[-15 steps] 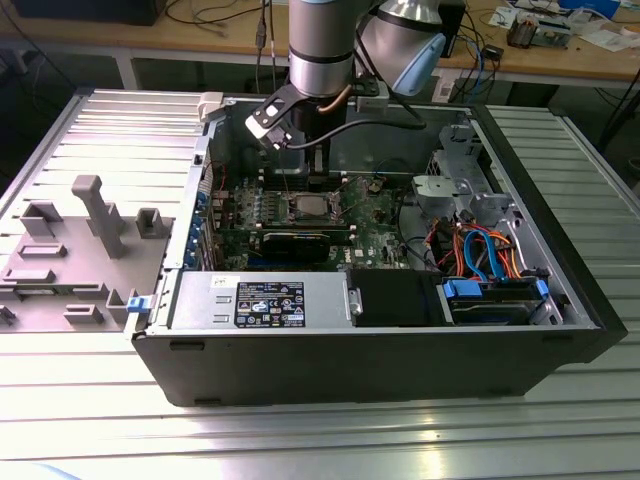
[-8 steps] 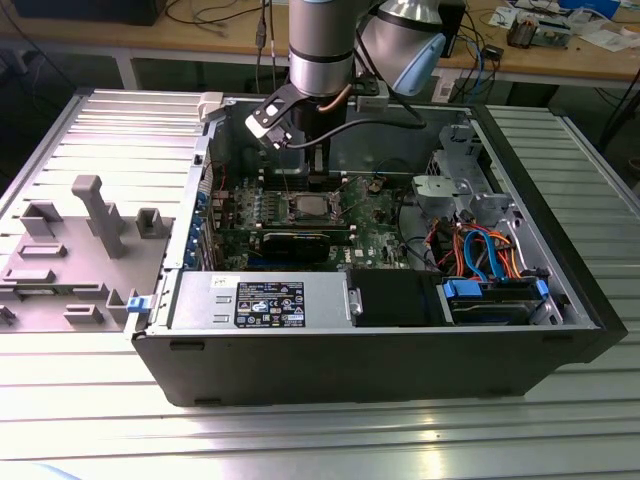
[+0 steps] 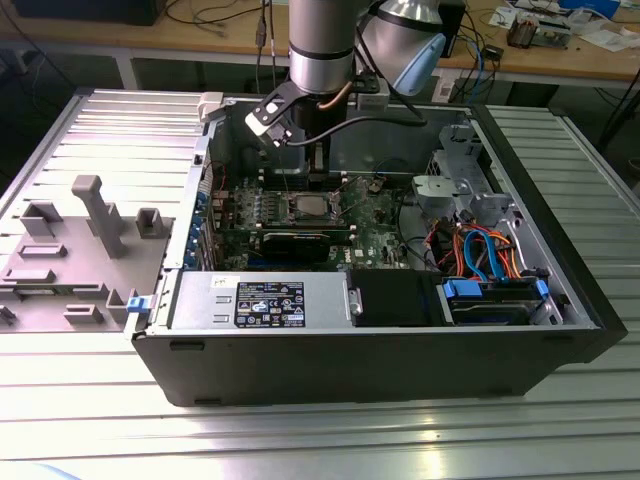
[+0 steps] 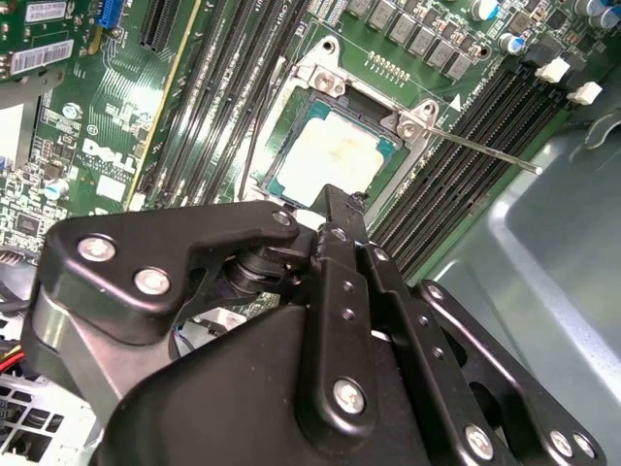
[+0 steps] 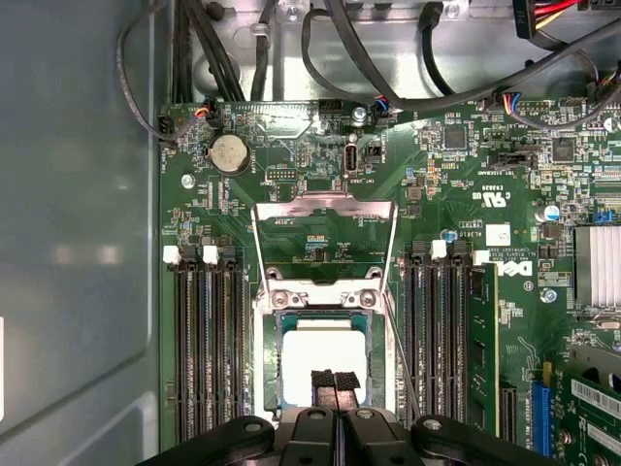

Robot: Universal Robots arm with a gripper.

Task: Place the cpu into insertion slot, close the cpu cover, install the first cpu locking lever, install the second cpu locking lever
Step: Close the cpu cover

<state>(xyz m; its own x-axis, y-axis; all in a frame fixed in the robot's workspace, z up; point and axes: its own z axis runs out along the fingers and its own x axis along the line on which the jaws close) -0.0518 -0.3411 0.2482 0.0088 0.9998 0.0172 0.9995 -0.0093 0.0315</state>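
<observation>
Black claw has its tips pressed together, holding nothing, right over the shiny cpu, which sits in the insertion slot while the cpu cover stands flipped open.

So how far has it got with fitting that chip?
The chip already sits in its socket. The gripper, fingers together, is right over the chip's edge. The metal cover is flipped open and a lever sticks out loose, so closing and locking remain.
</observation>
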